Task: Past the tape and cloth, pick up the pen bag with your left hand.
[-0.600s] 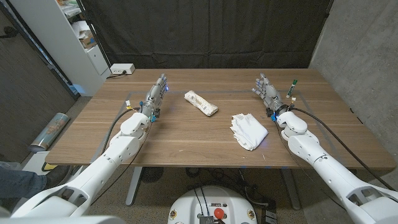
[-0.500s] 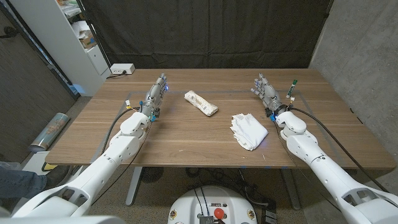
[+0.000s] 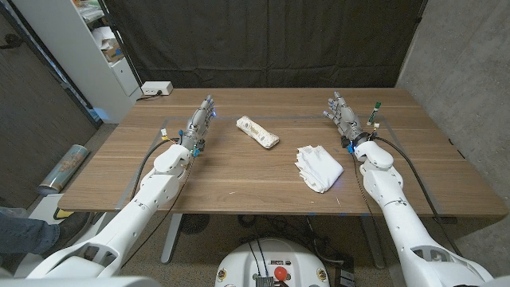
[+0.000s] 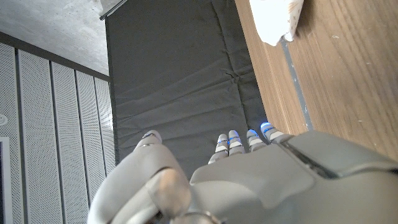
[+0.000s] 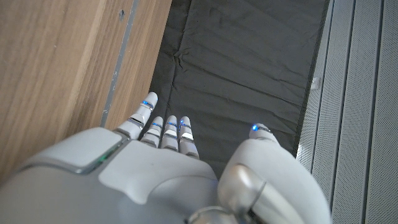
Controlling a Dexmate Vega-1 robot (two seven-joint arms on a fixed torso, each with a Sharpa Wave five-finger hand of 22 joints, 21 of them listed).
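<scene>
1. Wooden table [image 3: 239, 171], walnut-brown with a fine grain, backed by a black curtain [image 3: 263, 40]; white shelving [image 3: 103, 48] off the far left corner and a small white box [image 3: 156, 88] at the table's far left edge.
2. Pen bag [image 3: 257, 131]: a pale, cream-coloured oblong pouch, soft-looking, lying diagonally on the far middle of the table, to the right of the left hand and apart from it. One rounded end of it also visible in the left wrist view [image 4: 277, 22], overhanging a pale line on the wood.
3. Cloth [image 3: 319, 167]: white, crumpled into a loose folded heap, lying nearer than the pen bag and to its right, between the bag and the right arm, touching neither.
4. Bare wood between the left hand and the pen bag; nothing lying in that gap.
5. Left hand [image 3: 201, 121]: stretched forward along the table's far left part, fingers [image 4: 239, 140] straight and side by side with blue-lit tips, thumb apart, grasping nothing, released.
6. Right hand [image 3: 341, 113]: likewise extended toward the far right edge, fingers [image 5: 165, 127] straight and slightly fanned, thumb held off to the side, nothing in its grasp.
7. Small green marker pen just beside the right hand.
</scene>
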